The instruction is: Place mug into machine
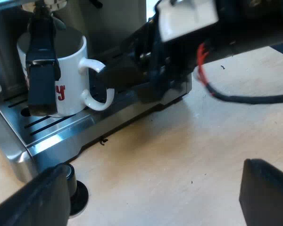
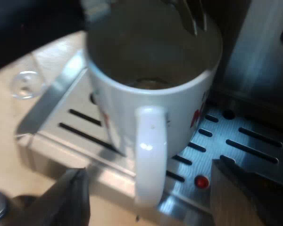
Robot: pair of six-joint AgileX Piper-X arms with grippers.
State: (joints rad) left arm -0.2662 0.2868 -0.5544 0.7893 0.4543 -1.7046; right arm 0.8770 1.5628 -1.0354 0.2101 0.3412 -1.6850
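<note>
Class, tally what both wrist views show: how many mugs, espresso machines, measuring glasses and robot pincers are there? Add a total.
Mug: 1
Espresso machine: 1
Measuring glass: 1
Pincers: 2 (left pincer, right pincer)
Total: 5

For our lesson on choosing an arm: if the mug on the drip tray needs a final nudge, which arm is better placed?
Right, probably. The right gripper is open around the handle of the mug on the drip tray; the left gripper hangs open over the table, apart from it.
</note>
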